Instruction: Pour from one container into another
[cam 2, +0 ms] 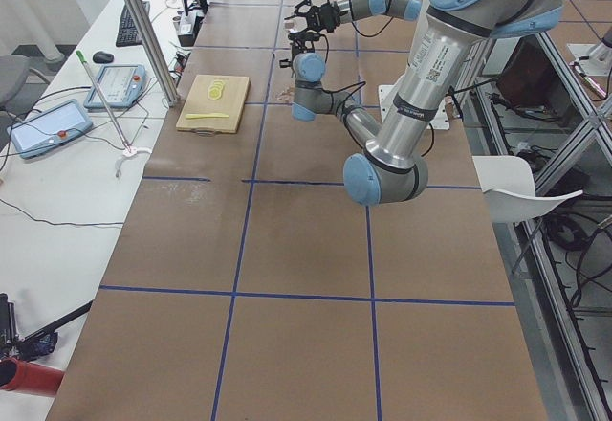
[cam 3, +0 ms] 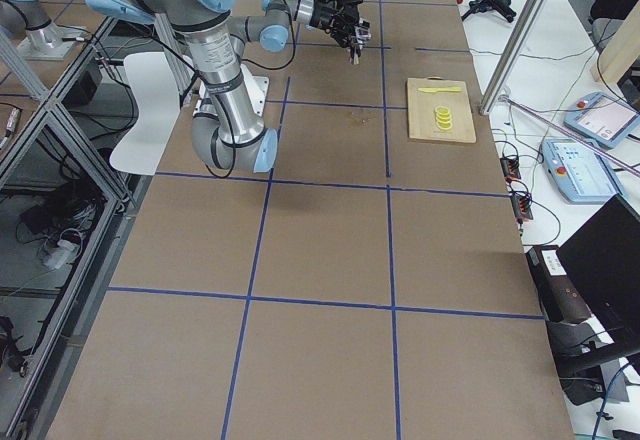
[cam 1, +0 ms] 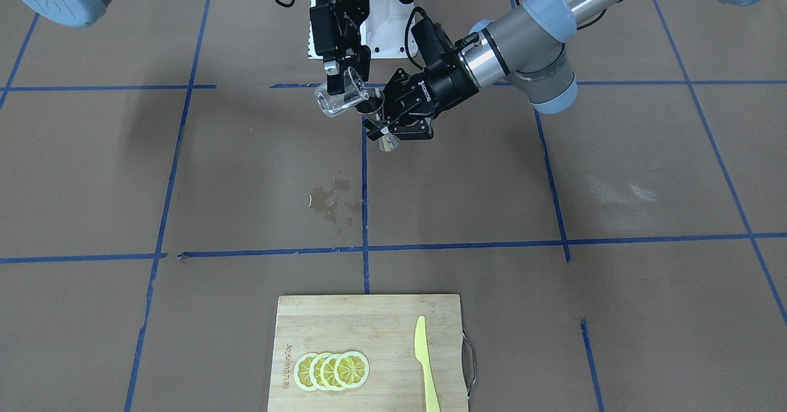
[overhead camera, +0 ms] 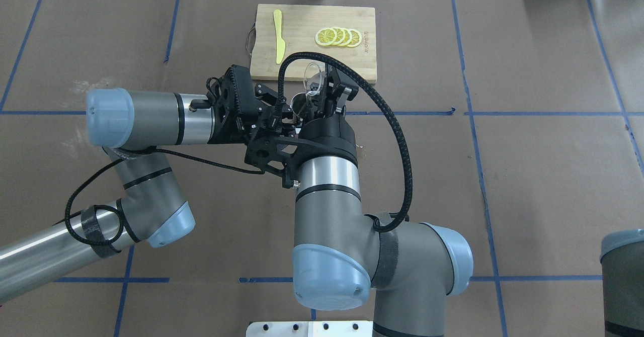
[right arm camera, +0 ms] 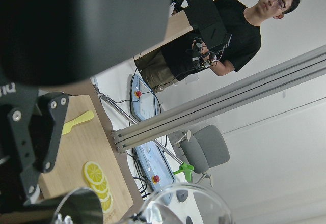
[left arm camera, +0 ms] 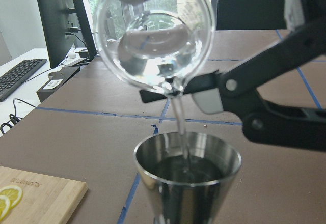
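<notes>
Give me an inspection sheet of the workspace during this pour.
Surface: brown table with a blue tape grid; wet patch between the arms and the board.
Job's things: cup tilted, a thin stream falling into the jigger, which is upright and holds liquid.
Clutter: board with lemon slices and a yellow knife, apart from the arms.
Grippers: right gripper shut on cup; left gripper shut on jigger.
Cables: black cable arches over the right wrist, near the cup in the overhead view.
Surroundings: operator beyond the table; pendants on the side bench.
</notes>
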You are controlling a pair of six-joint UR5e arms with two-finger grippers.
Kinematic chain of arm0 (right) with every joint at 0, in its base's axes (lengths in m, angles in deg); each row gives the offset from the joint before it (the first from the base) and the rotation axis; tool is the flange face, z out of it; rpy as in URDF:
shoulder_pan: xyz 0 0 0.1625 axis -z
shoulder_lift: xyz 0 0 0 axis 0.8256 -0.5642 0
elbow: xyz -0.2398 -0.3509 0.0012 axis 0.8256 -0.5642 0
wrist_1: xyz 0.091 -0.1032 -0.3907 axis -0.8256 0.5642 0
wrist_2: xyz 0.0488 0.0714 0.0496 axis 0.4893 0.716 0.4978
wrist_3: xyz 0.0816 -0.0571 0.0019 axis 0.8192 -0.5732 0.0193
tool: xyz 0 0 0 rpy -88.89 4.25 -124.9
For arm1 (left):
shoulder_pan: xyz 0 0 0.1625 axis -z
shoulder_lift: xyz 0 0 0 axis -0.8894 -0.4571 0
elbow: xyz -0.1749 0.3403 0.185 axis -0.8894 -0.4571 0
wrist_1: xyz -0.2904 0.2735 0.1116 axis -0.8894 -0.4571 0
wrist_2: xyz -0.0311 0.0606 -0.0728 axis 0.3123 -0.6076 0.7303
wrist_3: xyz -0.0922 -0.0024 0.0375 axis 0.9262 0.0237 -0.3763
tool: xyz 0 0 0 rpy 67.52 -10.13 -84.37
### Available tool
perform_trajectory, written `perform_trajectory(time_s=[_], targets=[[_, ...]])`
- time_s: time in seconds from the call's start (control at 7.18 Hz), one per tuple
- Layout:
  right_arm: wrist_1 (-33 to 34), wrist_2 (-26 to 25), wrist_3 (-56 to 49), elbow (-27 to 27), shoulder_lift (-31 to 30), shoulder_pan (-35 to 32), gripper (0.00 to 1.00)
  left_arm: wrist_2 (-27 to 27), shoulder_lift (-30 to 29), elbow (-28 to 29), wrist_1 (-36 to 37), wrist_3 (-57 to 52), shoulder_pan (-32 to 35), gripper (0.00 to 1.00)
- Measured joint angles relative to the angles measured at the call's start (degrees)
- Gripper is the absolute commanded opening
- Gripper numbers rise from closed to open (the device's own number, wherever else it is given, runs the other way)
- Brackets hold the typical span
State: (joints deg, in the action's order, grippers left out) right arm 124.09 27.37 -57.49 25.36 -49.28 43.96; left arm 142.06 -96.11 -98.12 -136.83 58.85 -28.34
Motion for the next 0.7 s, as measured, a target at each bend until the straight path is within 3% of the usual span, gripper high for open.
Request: perform_trajectory(time_s=[0.7], targets=[[-2.04, 2.12, 13.63, 1.39, -0.24, -0.03, 0.0, 0.0, -0.07, 0.0, 0.0, 0.08, 0.0, 0.0]])
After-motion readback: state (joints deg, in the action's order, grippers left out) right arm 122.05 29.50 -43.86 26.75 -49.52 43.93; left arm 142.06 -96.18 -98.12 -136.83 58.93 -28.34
